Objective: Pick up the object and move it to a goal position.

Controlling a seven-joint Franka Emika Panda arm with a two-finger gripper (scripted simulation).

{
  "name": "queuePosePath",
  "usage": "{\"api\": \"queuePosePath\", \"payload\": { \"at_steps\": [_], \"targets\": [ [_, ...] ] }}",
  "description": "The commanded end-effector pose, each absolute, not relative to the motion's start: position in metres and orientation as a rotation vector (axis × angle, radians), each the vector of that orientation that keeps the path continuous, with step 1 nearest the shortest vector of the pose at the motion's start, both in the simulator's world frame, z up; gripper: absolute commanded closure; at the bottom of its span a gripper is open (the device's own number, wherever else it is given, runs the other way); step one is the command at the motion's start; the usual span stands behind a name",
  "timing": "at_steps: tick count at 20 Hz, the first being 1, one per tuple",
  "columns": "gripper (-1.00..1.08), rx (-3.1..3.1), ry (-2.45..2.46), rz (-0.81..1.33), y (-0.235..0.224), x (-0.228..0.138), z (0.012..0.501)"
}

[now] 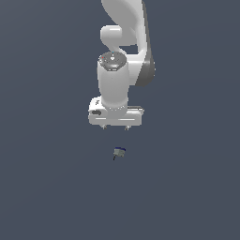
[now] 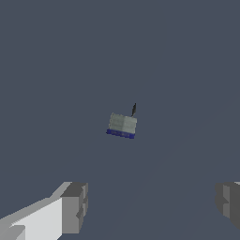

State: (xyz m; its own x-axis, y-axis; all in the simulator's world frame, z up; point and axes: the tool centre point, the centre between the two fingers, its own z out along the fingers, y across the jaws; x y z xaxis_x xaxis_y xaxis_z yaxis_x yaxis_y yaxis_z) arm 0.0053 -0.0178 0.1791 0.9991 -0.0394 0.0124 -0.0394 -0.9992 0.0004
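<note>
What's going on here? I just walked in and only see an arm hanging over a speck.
A white Panda arm holds its hand above a tiny greyish object with a bluish edge and a thin dark stem. The wrist view shows the fingers spread wide apart with nothing between them, and the object lies apart from them. Nothing is grasped yet.
</note>
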Motion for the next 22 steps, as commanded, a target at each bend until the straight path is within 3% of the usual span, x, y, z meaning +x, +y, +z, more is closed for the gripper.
{"api": "queuePosePath", "payload": {
  "at_steps": [1,22],
  "targets": [
    [-0.92,3.14,-0.062,0.02,-0.018,0.005,0.179],
    [-0.92,3.121,-0.05,0.013,-0.018,0.012,0.163]
  ]
}}
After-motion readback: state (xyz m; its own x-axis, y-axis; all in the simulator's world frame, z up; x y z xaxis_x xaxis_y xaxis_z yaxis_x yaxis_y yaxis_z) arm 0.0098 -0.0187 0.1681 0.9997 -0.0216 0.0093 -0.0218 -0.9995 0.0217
